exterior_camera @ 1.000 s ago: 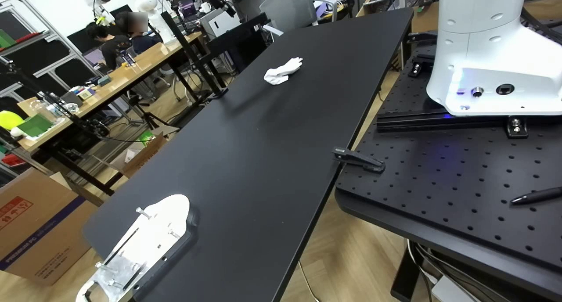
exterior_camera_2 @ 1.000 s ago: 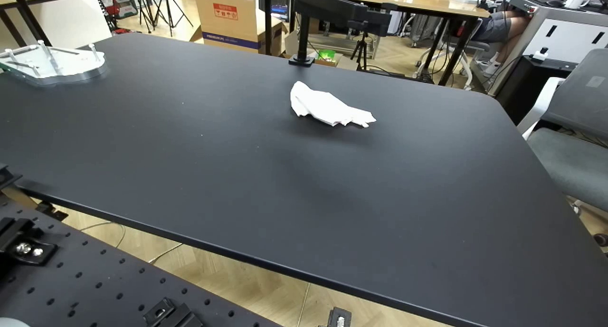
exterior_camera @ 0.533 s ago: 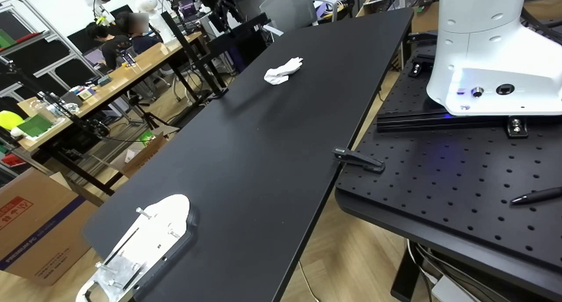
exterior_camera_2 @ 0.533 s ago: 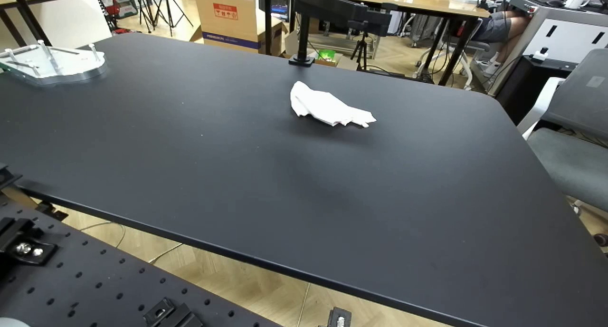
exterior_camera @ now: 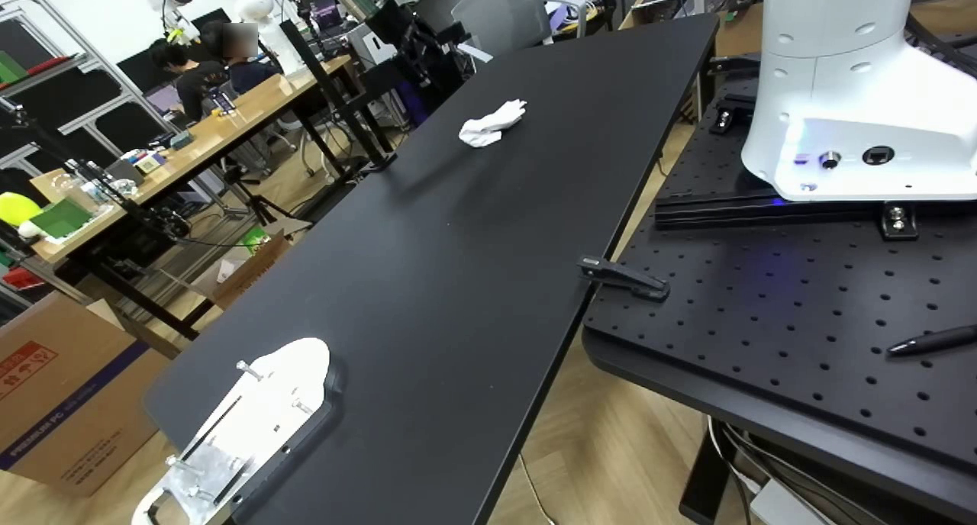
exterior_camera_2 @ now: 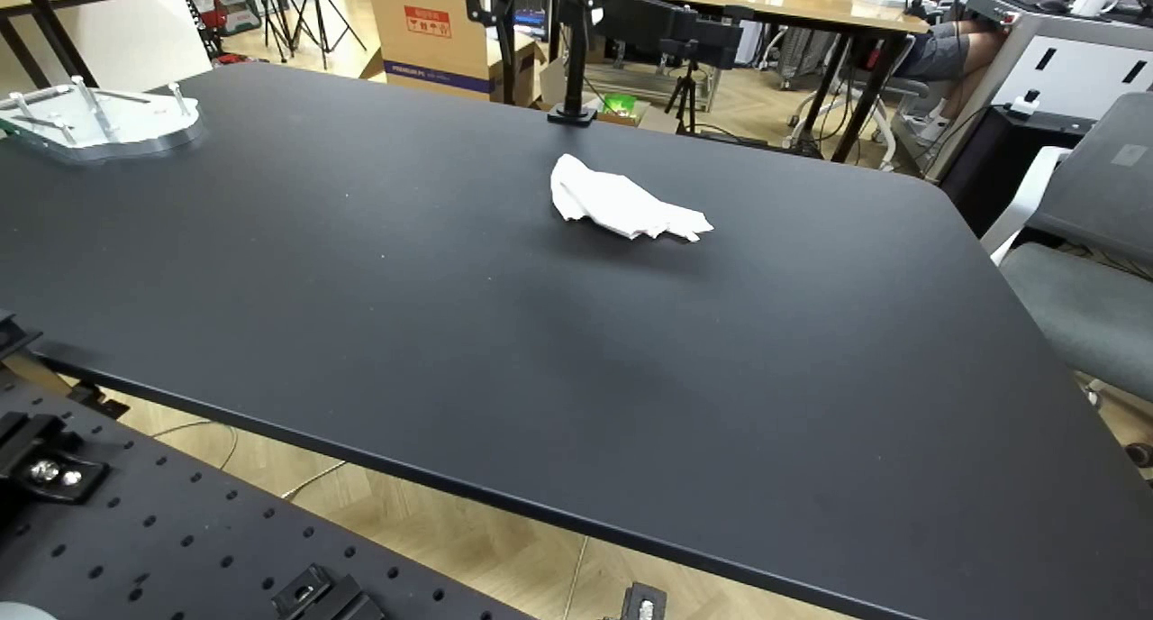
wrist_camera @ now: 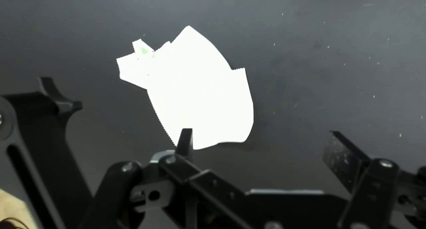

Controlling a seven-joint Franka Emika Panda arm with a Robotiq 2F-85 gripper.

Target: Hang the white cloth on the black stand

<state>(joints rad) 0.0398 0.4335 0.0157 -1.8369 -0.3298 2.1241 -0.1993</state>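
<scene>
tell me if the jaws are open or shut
Open: in the wrist view the jaws stand wide apart, the white cloth lying ungripped on the black table.

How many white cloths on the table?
1: the white cloth lies on the table, near the black stand in both exterior views; any beneath it would be hidden.

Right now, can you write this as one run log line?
cloth: on table, not hung | gripper: open, holding nothing | stand: at table edge
</scene>
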